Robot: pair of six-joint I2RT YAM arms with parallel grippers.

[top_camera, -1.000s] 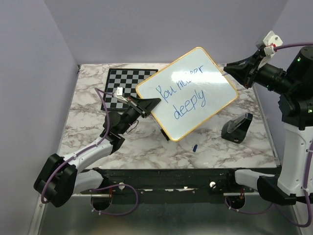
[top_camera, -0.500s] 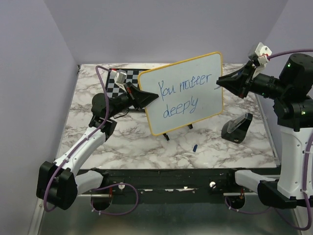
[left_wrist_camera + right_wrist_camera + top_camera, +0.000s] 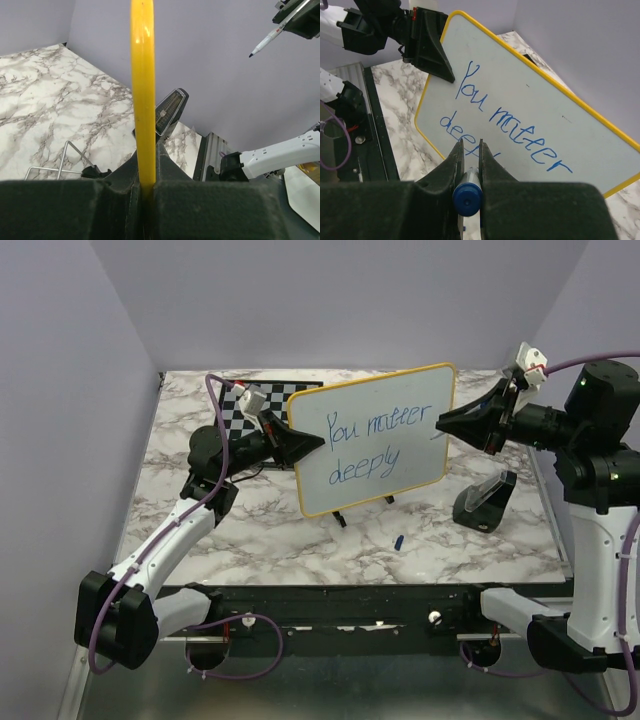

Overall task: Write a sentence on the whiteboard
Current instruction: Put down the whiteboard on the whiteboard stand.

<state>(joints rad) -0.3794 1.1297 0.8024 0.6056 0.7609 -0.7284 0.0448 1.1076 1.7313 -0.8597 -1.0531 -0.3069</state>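
Note:
The whiteboard (image 3: 372,405), white with a yellow frame, stands nearly upright over the table's middle with its face toward the arms. The sentence (image 3: 376,443) in blue reads "You matter deeply" on two lines and also shows in the right wrist view (image 3: 512,117). My left gripper (image 3: 312,443) is shut on the board's left frame edge, seen edge-on as a yellow bar (image 3: 142,90) between the fingers. My right gripper (image 3: 445,425) is shut on a blue-ended marker (image 3: 466,198), just off the board's right edge. The marker tip (image 3: 252,54) is not touching the board.
A black-and-white chessboard (image 3: 238,405) lies behind the whiteboard at the back left. A black wedge-shaped holder (image 3: 483,500) stands at the right. A small blue cap (image 3: 398,540) lies on the marble table (image 3: 300,540) in front of the board.
The left arm has swung the whiteboard from a tilted, slanted pose to nearly upright and level. The right gripper with the marker has come down and left toward the board's right edge.

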